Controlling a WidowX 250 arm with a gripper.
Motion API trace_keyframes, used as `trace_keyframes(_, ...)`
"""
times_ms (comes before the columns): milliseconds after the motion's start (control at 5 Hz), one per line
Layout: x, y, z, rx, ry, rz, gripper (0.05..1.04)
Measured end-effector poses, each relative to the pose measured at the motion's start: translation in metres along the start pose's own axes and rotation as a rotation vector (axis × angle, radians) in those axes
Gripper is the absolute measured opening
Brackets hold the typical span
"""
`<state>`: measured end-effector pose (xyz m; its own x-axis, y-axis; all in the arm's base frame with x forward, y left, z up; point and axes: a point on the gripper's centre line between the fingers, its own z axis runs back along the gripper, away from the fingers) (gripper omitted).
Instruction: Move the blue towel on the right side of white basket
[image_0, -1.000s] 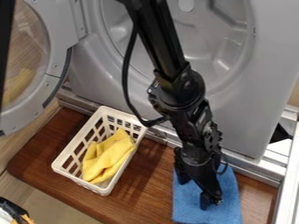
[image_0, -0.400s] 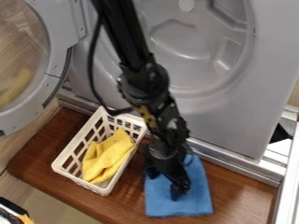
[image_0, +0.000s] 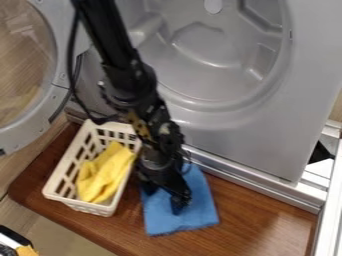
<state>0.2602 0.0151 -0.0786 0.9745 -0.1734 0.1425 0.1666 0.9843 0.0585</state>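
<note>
Where the brown board (image_0: 267, 227) spreads across the lower part of the frame, the blue towel (image_0: 200, 212) lies flat at lower centre, just to the right of the white basket (image_0: 75, 206). The gripper (image_0: 168, 197) is down at the towel's upper middle; how far open it is, and whether it has hold of the cloth, I cannot tell. The basket stands at lower left with a crumpled yellow cloth (image_0: 107, 172) in it, and its right wall is close beside the towel and gripper, closing off that side. The black arm (image_0: 110, 42) slants down from the top edge and covers part of the basket's upper right corner, a loose cable (image_0: 72, 65) looping along its left. Behind them, the grey machine (image_0: 234, 135) takes up the upper centre and right, its round door (image_0: 57, 107) swung open at upper left. A metal rail (image_0: 260, 190) runs along the machine's foot, above the towel, and a pale upright strip (image_0: 327, 215) borders the board at lower right.
</note>
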Motion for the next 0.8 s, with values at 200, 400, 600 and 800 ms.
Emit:
trace_keyframes(200,-0.005,0.015,0.0,0.005,0.003,0.042,1.001)
trace_keyframes(400,-0.012,0.029,0.002,0.019,0.015,0.085,1.001)
trace_keyframes(600,-0.009,0.029,0.002,0.005,0.008,0.082,1.001)
trace_keyframes(800,-0.005,0.027,0.004,-0.002,0.016,0.059,1.0)
